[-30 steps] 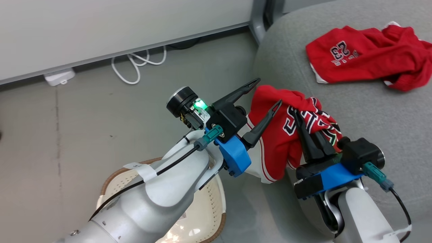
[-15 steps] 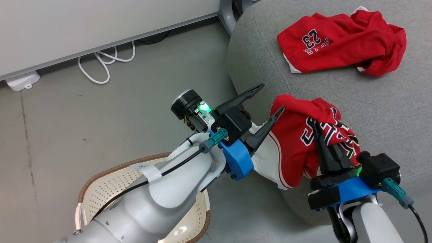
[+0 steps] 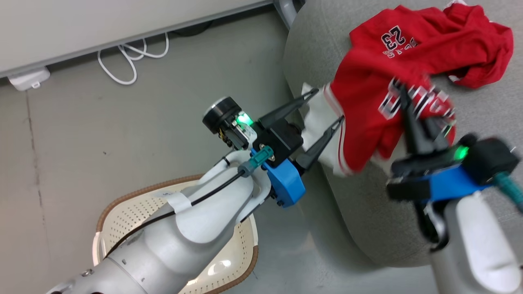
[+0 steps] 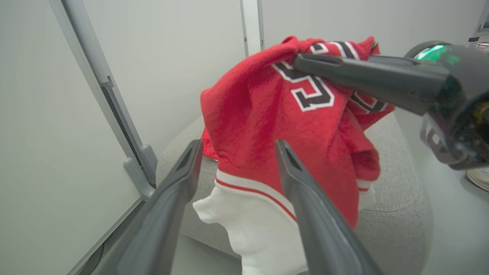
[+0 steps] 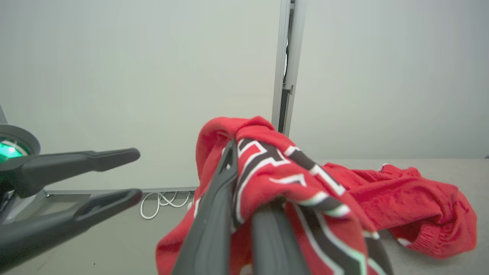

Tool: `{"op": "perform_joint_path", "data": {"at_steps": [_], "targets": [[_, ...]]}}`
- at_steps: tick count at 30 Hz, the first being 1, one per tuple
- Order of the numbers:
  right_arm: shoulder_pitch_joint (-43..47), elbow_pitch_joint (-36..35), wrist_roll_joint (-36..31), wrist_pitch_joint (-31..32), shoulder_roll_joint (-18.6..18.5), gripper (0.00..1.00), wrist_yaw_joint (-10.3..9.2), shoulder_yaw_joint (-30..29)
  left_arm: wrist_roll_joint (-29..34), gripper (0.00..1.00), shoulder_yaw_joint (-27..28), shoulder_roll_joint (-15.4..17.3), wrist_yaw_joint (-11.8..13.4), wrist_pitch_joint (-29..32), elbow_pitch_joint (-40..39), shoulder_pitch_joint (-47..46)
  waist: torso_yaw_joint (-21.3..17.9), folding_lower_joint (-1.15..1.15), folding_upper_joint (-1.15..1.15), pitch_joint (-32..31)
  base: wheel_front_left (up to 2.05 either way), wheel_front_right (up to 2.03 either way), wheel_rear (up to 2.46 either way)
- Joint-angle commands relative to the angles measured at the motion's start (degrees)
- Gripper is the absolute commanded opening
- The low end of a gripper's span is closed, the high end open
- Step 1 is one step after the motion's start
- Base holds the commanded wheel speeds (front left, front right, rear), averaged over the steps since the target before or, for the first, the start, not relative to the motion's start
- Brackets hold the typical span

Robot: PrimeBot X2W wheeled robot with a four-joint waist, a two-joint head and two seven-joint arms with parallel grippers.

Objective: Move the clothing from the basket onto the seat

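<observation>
We see the right gripper clamped on the lettered garment, its two fingers pressed together on a bunch of red cloth right by the black-and-white letters; the head view is blurred there, but the right wrist view shows the cloth folded over both fingers. The garment hangs from that grip at the sofa's rounded edge, on the side facing the basket; its white-trimmed hem and a white lining droop lowest, down past the top of that edge. In the head view its upper part overlaps the 23 garment; we cannot tell whether the two touch.

The 23 garment lies crumpled on the sofa top, further in from the edge; the right wrist view shows it resting on the grey fabric beyond the gripped cloth.

The left gripper has its fingers spread wide and grips nothing; it points at the hanging garment from the floor side, and in the head view the white lining shows between its fingertips. From the left wrist view the cloth hangs just ahead of the tips; we cannot tell whether they touch it.

The basket stands on the floor, apart from the sofa and partly hidden under the left forearm; a white cable lies coiled by the wall.
</observation>
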Motion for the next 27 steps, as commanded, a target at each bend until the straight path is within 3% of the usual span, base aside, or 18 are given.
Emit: {"op": "perform_joint_path", "data": {"at_steps": [1, 7, 16, 22, 27], "targets": [[-3.6, -1.3, -0.1, -0.1, -0.9, 0.0, 0.01, -1.8, 0.4, 1.0, 0.3, 0.7, 0.6, 0.0, -0.4, -1.4, 0.6, 0.0, 0.0, 2.0, 0.0, 0.0, 0.0], [-15.6, -5.1, -0.6, 0.0, -4.3, 0.0, 0.01, -8.4, 1.4, 1.0, 0.8, 2.0, 1.7, 0.6, -2.6, -4.2, 1.9, 0.0, 0.0, 8.1, 0.0, 0.0, 0.0], [-33.8, -6.2, -0.2, 0.0, -14.3, 0.0, 0.01, -19.5, 3.5, 1.0, 1.0, 4.3, 3.1, 2.6, -6.3, -8.9, 3.2, 0.0, 0.0, 19.2, 0.0, 0.0, 0.0], [-39.6, -0.4, 0.6, 0.0, -21.4, 0.0, 0.01, -27.0, 4.3, 1.0, 0.7, 5.4, 3.5, 3.3, -7.9, -10.5, 3.0, 0.0, 0.0, 23.7, 0.0, 0.0, 0.0], [-37.6, 8.3, 1.3, 0.0, -23.2, 0.0, 0.02, -29.9, 4.3, 1.0, 0.5, 6.1, 3.9, 3.2, -8.5, -10.6, 2.9, 0.0, 0.0, 25.1, 0.0, 0.0, 0.0]]}}
